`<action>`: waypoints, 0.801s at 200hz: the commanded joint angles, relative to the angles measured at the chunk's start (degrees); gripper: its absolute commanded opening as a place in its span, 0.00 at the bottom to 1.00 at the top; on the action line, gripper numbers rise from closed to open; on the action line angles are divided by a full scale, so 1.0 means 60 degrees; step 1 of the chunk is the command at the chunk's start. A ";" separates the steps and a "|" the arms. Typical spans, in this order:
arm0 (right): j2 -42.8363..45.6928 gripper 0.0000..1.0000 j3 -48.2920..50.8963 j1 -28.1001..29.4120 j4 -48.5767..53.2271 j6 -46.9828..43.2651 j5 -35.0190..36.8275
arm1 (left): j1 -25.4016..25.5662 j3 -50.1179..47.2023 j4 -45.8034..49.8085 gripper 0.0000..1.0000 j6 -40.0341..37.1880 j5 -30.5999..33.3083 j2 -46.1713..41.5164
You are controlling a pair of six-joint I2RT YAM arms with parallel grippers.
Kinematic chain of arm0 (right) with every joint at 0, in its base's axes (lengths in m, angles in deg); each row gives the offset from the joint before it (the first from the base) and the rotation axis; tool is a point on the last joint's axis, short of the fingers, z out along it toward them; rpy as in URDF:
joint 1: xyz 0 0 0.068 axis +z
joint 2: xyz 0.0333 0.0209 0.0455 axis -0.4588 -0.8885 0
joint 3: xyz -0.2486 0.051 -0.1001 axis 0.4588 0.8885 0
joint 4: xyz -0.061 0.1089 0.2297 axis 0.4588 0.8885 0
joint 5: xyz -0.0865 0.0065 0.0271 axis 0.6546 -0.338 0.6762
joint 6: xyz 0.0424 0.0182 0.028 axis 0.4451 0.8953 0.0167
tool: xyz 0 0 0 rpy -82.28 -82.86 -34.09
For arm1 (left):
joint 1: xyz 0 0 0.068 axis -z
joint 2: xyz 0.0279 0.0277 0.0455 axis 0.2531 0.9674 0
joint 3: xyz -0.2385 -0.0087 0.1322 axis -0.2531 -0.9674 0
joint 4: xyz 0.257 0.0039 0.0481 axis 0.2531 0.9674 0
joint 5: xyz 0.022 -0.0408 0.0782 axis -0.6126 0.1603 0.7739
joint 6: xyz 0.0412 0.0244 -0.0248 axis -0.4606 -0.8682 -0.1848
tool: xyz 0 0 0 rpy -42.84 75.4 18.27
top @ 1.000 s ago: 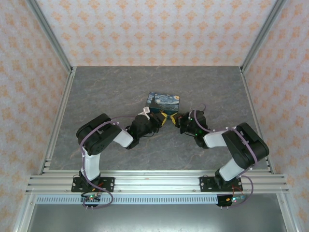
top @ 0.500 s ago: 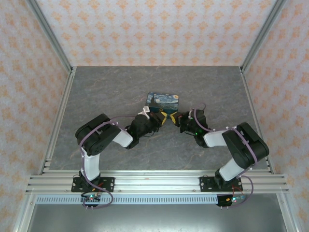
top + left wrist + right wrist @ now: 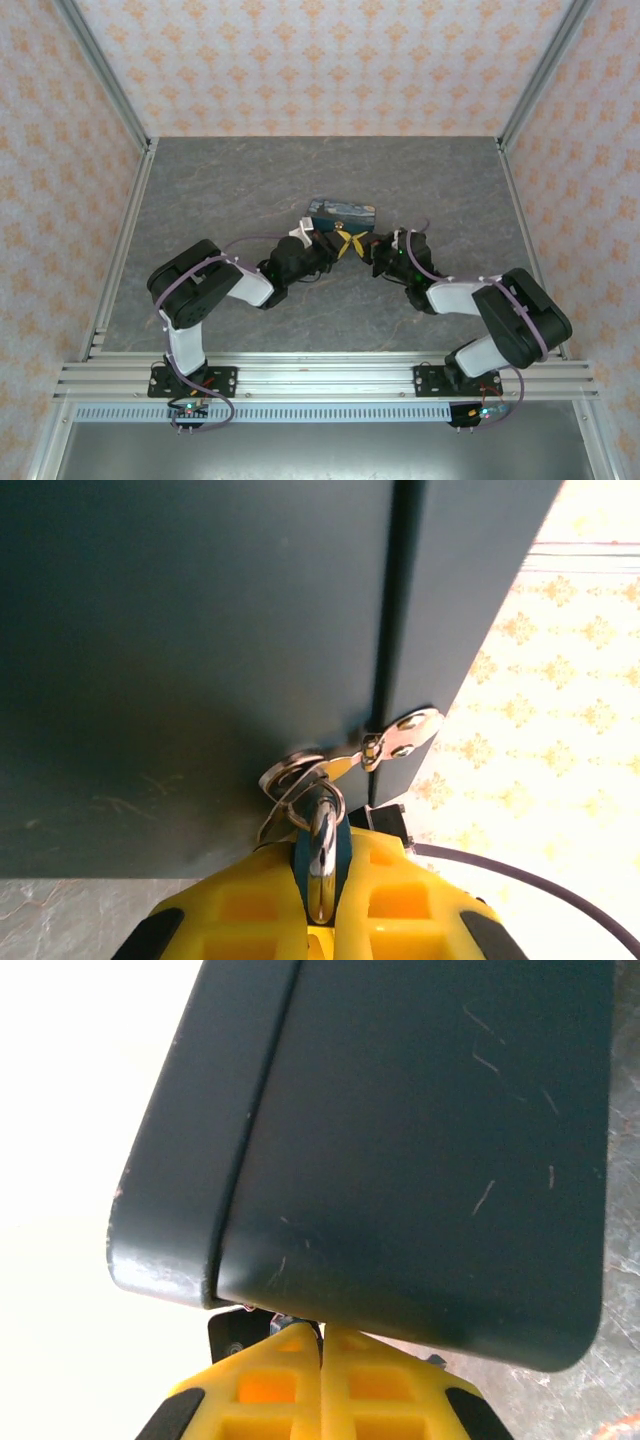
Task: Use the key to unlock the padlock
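Tipped up since a sec ago, box (image 3: 342,209) now shows from above as a thin strip rather than its full painted top; R arm's elbow has swung out toward the near-right. Blue-bodied padlock (image 3: 320,858) w/ silver shackle sits at the box's dark side, just beside the hasp (image 3: 402,732), pinched betw. the yellow fingers (image 3: 400,895) of L gripper (image 3: 322,905). R gripper (image 3: 322,1355) sits at the box's lower edge, fingers (image 3: 270,1375) pressed together; can't tell if anything's betw. them. Both grippers meet nearly tip to tip at the box, mid-table (image 3: 240,180).
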 commanded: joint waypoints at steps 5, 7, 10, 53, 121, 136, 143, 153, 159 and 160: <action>0.0032 0.00 0.0263 0.0233 0.0058 0.0070 -0.0048 | 0.0485 0.0084 -0.1228 0.00 -0.0358 -0.1222 -0.0640; 0.0038 0.00 0.0277 0.0237 0.0058 0.0066 -0.0041 | 0.0485 0.0086 -0.1215 0.00 -0.0353 -0.1226 -0.0643; 0.0033 0.00 0.0293 0.0232 0.0058 0.0069 -0.0025 | 0.0485 0.0093 -0.1198 0.00 -0.0364 -0.1223 -0.0644; -0.0013 0.00 0.0323 0.0229 -0.0031 -0.0008 -0.0039 | 0.0500 0.0133 -0.1129 0.00 -0.0395 -0.1166 -0.0534; -0.0798 0.00 -0.0305 -0.0043 0.0195 -0.0432 -0.0524 | 0.0504 0.0130 -0.0122 0.00 -0.0859 -0.0842 0.0216; -0.0967 0.08 -0.0322 -0.0153 -0.0020 -0.0437 -0.0661 | 0.0492 0.0059 -0.0322 0.00 -0.0906 -0.0718 0.0452; -0.0988 0.15 -0.0368 -0.0218 0.0090 -0.0515 -0.0751 | 0.0478 0.0041 -0.0369 0.00 -0.0908 -0.0675 0.0815; -0.0912 0.29 -0.0331 -0.0253 0.0167 -0.0635 -0.0770 | 0.0452 -0.0032 -0.0609 0.00 -0.0893 -0.0576 0.1022; -0.0844 0.35 -0.0336 -0.0279 0.0314 -0.0750 -0.0817 | 0.0434 -0.0046 -0.0681 0.00 -0.0893 -0.0551 0.1122; -0.0824 0.36 -0.0340 -0.0289 0.0354 -0.0780 -0.0831 | 0.0423 -0.0048 -0.0689 0.00 -0.0893 -0.0543 0.1140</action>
